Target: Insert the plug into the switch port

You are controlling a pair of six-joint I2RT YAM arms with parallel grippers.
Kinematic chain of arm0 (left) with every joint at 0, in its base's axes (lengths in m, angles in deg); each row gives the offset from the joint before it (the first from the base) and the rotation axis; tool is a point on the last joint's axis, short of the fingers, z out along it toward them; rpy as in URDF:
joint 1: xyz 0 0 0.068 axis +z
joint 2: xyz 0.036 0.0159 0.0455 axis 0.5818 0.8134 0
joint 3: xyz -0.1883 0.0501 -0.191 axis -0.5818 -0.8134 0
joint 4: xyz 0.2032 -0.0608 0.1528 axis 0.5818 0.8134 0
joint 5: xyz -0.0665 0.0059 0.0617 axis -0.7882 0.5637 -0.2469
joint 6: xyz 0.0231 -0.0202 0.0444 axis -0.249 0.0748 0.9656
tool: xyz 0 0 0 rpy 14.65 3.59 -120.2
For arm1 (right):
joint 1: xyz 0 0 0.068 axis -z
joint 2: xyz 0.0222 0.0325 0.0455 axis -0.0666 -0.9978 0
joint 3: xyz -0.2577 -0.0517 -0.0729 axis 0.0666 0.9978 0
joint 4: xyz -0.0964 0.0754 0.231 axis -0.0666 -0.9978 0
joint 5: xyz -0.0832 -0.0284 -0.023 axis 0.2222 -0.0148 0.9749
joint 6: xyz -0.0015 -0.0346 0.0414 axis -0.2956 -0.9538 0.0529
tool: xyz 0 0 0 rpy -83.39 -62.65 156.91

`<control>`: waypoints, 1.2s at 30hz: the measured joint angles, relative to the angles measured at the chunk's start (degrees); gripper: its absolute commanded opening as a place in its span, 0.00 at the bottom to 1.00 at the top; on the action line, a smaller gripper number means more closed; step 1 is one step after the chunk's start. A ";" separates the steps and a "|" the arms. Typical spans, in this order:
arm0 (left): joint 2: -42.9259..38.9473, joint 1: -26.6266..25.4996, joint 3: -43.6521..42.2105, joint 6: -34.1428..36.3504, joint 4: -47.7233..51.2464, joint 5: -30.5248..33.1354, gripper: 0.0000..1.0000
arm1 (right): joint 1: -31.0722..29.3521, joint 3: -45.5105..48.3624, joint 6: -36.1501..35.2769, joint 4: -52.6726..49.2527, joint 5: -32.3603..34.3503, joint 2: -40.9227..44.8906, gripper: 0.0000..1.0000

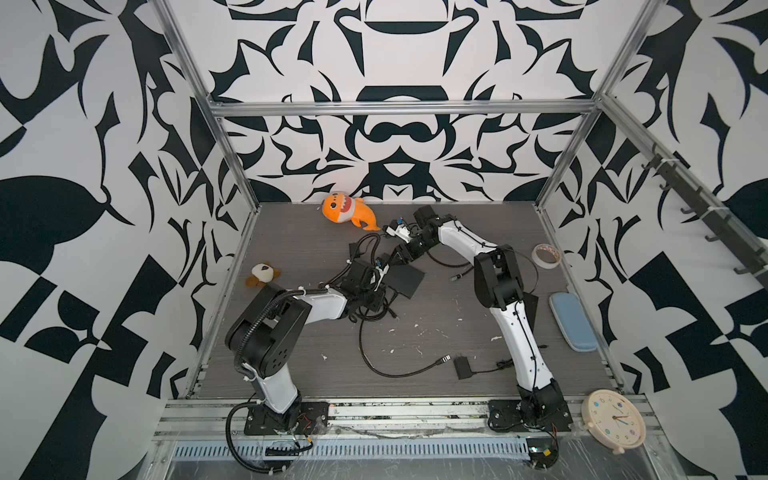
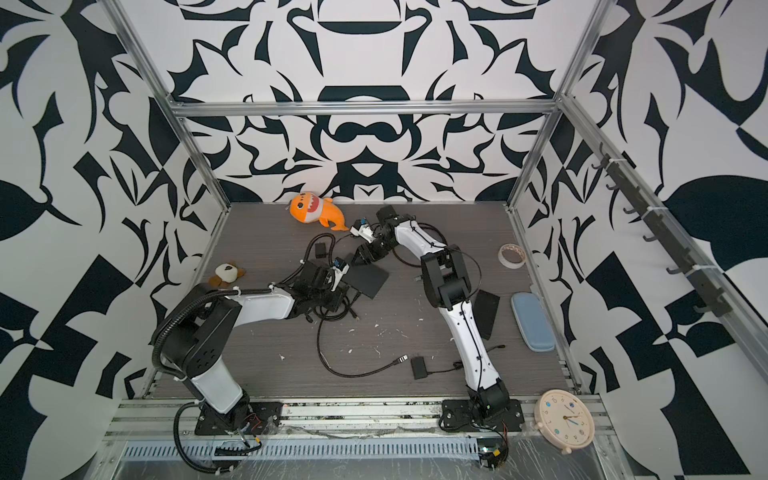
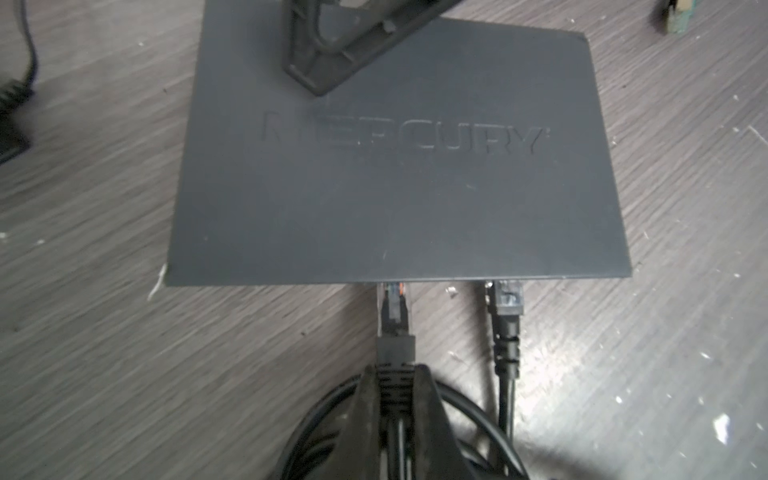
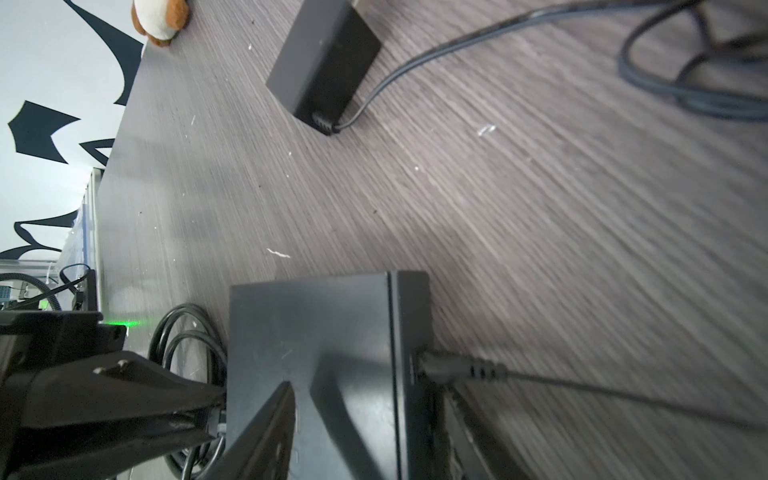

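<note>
The wood-grain bench [image 1: 415, 332] carried the black switch [image 3: 399, 187] lying flat near its middle, between the two arms in both top views. The right tool [image 4: 365, 399] stood spread across the rear of the switch. One finger [image 3: 299, 62] pressed down on the lid, and the other dropped behind the back face, beside the power cord [image 4: 457, 370] plugged in there. That looked like a brace rather than a pinch.

The left tool [image 3: 392, 374] was pressed together on the ribbed boot of the plug [image 3: 392, 316], holding it square to the switch's front edge. The plug's clear head met the port [image 3: 392, 284] under the lip of the lid, with part of the head and its coloured wires showing outside. Just beside it, a second plug [image 3: 509, 299] sat in a neighbouring port and showed a little less of its head.

As I judged it, the step in hand was the insertion itself, at the final push: alignment looked done, seating did not. The lid hid how deep the head had gone. The next move called for a short, straight shove along the plug's axis, level with the bench, with the right tool stopping the switch from sliding back. Because the grip was on the soft boot, the head could bend off line, so the pressure should be gentle until the latch catches. Only then should the left tool let go.
</note>
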 measured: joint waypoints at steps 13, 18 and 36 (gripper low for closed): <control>0.55 -1.97 -2.36 1.70 -6.16 4.90 0.00 | 0.46 -0.68 -2.25 -2.08 0.66 -0.13 0.57; 2.12 -3.82 -2.12 3.15 -8.55 9.07 0.00 | 0.85 -0.68 -3.54 -2.95 0.66 -0.13 0.55; 4.94 -5.01 -2.29 5.75 -15.23 12.28 0.00 | 2.08 -2.12 -11.45 -4.63 -0.83 -1.40 0.50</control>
